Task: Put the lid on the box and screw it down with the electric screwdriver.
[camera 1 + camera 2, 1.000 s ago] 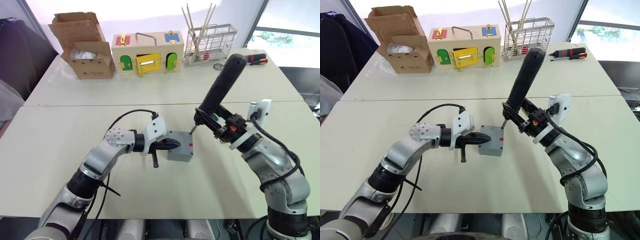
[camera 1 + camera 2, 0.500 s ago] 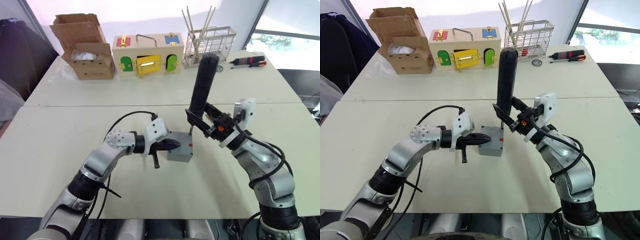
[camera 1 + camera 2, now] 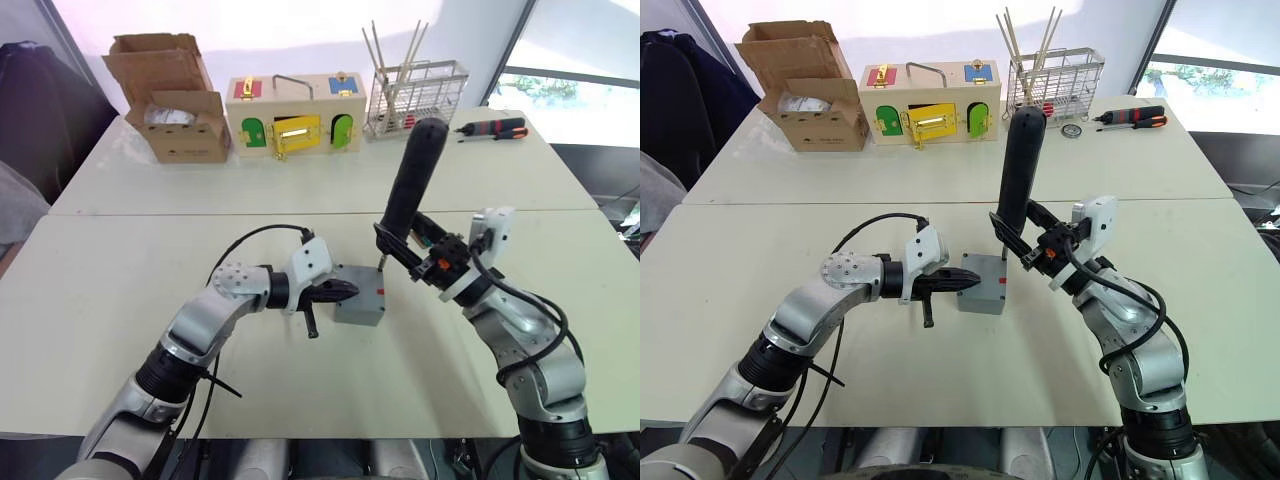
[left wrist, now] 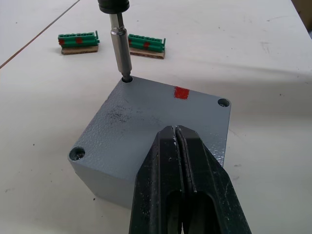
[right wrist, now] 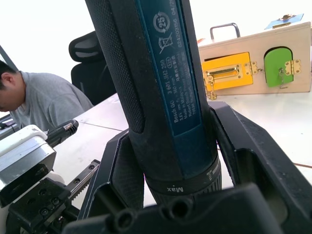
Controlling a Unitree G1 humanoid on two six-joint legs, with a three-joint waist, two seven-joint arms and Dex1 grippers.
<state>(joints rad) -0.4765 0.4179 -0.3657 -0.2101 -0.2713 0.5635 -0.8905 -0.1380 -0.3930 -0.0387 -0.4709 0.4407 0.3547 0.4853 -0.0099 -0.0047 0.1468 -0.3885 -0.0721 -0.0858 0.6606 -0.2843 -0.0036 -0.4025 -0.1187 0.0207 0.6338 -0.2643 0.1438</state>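
Observation:
The grey box (image 3: 357, 311) stands on the near table with the lid (image 4: 146, 122) on top, a red mark near one edge. My left gripper (image 4: 177, 129) is shut, its tips reaching over the lid's left edge. My right gripper (image 3: 399, 247) is shut on the electric screwdriver (image 3: 412, 180), a thick black cylinder leaning slightly right. Its metal bit (image 4: 120, 53) stands in the lid's far corner screw hole. Two other corner holes (image 4: 77, 153) show in the left wrist view.
Two green terminal strips (image 4: 78, 39) lie just beyond the box. On the far table stand a cardboard carton (image 3: 175, 105), a wooden box with coloured doors (image 3: 295, 110), a wire rack (image 3: 415, 95) and a red-and-black hand screwdriver (image 3: 492, 128). A person (image 5: 29, 97) sits beyond the table.
The electric screwdriver swung from a strong rightward lean to nearly upright, with its bit staying at the lid's far corner. The left gripper and box have not moved.

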